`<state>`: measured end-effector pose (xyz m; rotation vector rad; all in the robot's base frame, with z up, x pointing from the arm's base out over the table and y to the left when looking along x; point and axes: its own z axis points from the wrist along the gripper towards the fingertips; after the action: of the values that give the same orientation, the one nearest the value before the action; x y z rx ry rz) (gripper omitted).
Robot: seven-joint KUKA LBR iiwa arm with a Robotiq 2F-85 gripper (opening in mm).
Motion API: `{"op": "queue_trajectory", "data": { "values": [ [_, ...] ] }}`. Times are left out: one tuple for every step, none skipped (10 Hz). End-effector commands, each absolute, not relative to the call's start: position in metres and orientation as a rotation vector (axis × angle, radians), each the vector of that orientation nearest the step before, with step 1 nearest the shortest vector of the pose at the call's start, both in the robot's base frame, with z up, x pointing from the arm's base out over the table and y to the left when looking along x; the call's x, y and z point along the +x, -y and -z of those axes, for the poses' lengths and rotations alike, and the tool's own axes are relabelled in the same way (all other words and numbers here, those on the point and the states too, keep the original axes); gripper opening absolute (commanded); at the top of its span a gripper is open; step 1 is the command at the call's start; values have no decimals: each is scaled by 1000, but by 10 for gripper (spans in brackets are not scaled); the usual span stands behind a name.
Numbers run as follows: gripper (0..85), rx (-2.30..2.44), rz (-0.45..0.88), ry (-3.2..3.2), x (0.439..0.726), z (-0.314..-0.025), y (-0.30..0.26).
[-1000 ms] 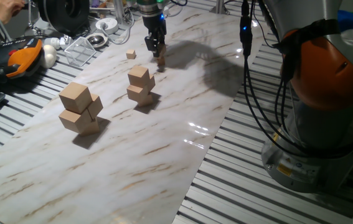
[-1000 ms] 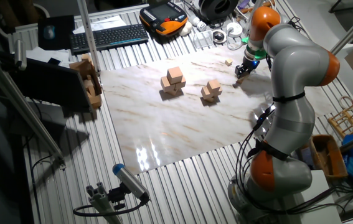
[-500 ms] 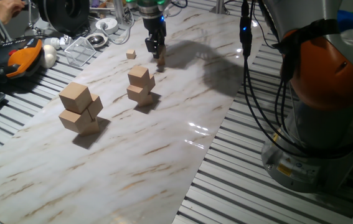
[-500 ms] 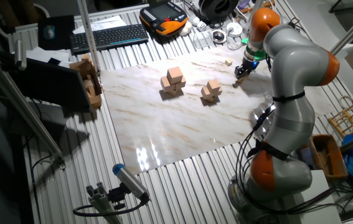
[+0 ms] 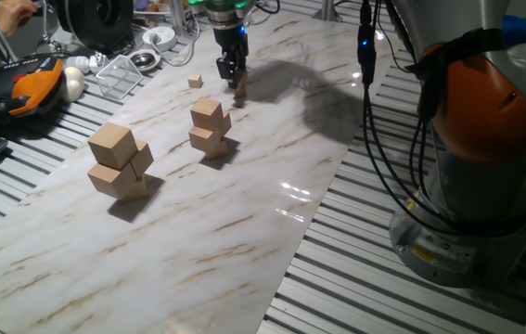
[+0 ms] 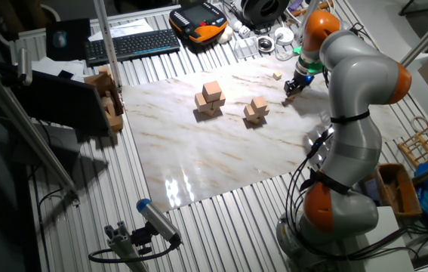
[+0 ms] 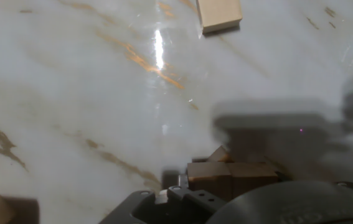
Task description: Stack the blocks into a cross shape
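My gripper hangs at the far end of the marble board, just above a small pile of tiny tan blocks. Its fingers look spread apart and most likely hold something. In the other fixed view the gripper is over the same pile. In the hand view the pile lies in shadow at the bottom edge, close to the hand. The fingertips do not show there. One more tiny block lies alone to the left of the gripper; it also shows in the other fixed view and in the hand view.
A stack of medium tan cubes stands mid-board. A stack of large tan cubes stands nearer the front left. A teach pendant, a clear tray and a keyboard lie off the board's edge.
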<state>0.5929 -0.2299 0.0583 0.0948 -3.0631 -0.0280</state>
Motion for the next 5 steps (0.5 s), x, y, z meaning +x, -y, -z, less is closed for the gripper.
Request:
{"op": "queue_trajectory", "data": {
  "values": [
    [0, 84, 34, 3061, 593, -57, 230],
    [0, 85, 41, 3060, 593, -56, 230],
    [0, 82, 41, 3058, 593, -57, 230],
    [0, 85, 41, 3058, 593, -57, 231],
    [0, 82, 41, 3057, 593, -57, 231]
  ]
}}
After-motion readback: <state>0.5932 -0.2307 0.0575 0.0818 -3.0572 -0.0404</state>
